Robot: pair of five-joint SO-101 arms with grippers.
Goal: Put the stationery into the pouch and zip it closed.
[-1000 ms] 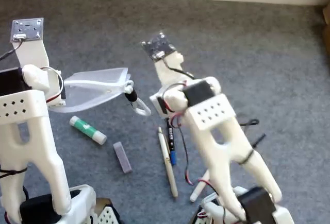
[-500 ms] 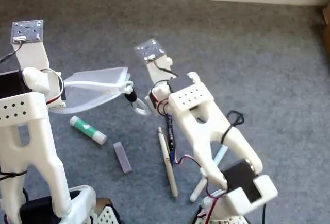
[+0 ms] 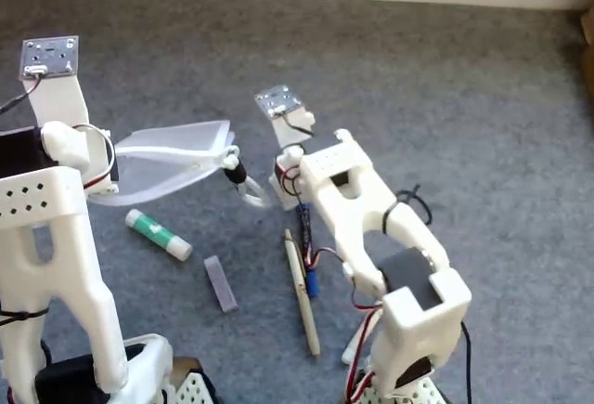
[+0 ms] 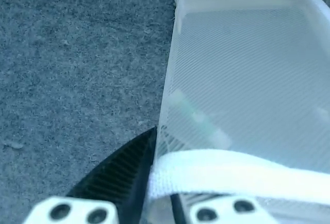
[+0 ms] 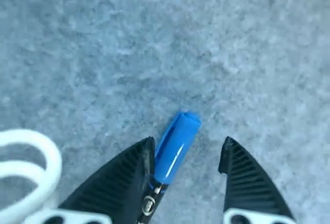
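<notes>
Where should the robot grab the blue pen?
Probably grip the blue pen near its cap, coming straight down from above. It lies flat on the grey surface and is long and thin, so the open right pincer should close across it, one finger on each side.
</notes>
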